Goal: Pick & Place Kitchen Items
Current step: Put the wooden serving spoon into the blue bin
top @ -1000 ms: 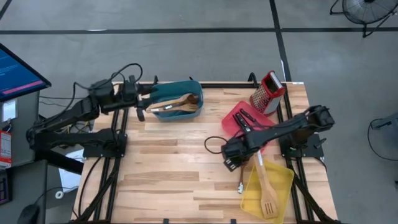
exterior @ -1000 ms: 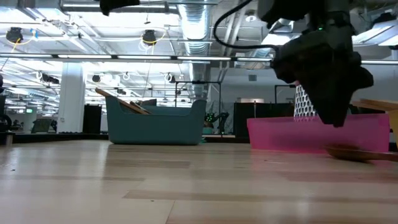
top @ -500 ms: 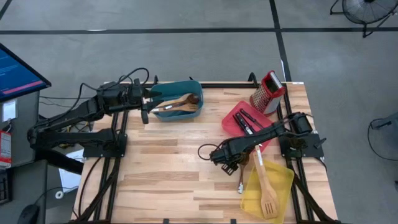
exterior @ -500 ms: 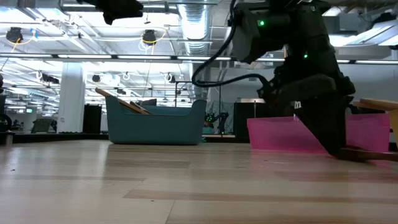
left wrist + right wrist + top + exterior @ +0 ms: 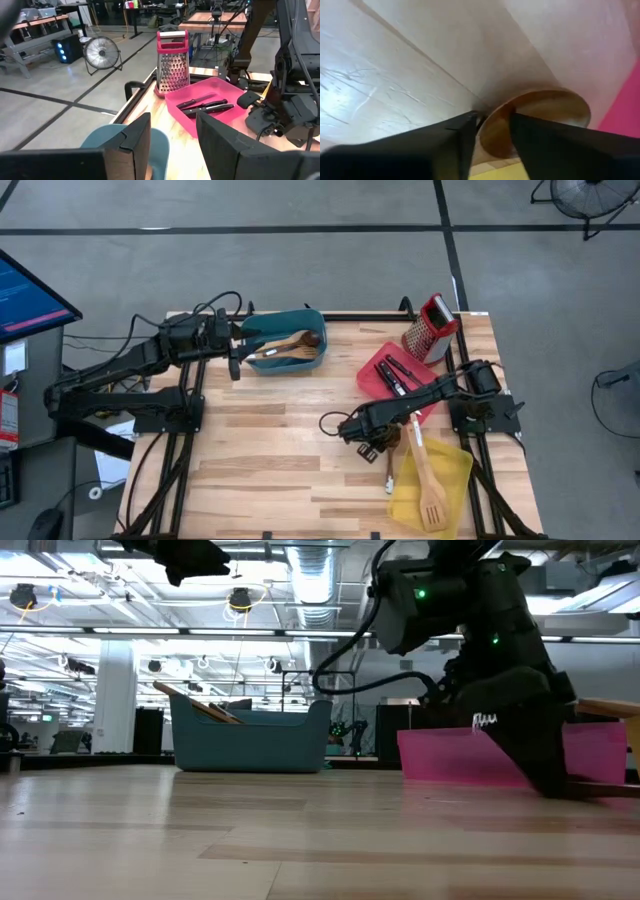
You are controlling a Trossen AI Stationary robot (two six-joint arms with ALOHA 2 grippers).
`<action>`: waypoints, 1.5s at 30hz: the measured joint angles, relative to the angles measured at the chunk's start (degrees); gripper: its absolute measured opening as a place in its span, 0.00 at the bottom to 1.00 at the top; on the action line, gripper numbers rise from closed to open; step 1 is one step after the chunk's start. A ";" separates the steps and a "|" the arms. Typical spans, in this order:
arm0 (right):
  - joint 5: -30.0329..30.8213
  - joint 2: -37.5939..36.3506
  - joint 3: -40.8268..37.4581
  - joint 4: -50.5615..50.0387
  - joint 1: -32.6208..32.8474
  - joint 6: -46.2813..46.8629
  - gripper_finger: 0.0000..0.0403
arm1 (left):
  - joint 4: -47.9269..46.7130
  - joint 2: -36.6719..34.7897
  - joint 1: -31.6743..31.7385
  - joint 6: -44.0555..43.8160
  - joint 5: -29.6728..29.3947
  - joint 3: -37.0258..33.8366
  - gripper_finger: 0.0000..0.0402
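Right gripper (image 5: 383, 448) is down at the table (image 5: 270, 450), between red bin (image 5: 372, 376) and yellow bin (image 5: 455, 480), fingers (image 5: 445, 142) straddling the bowl of a brown spoon (image 5: 535, 117) lying on the wood; narrow gap, whether it's actually clamped cannot be told. Left gripper (image 5: 229, 356) hovers beside the teal bin (image 5: 283, 364), jaws apart, nothing between them. Wooden utensils (image 5: 295, 345) in teal bin, black-handled knives (image 5: 395, 373) in red bin, slotted turner (image 5: 428, 485) in yellow bin.
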 joint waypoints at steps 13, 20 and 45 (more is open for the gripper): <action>2.48 -0.02 1.97 4.75 0.21 -1.37 0.02 | 0.01 0.01 0.00 -1.07 -0.04 0.00 0.35; 6.61 0.13 6.57 7.96 -1.79 -5.65 0.01 | -0.02 0.00 0.01 -1.07 -0.03 0.00 0.35; 7.34 0.39 15.58 -14.86 1.01 -3.87 0.60 | -0.16 0.01 0.04 -0.95 -0.02 0.00 0.49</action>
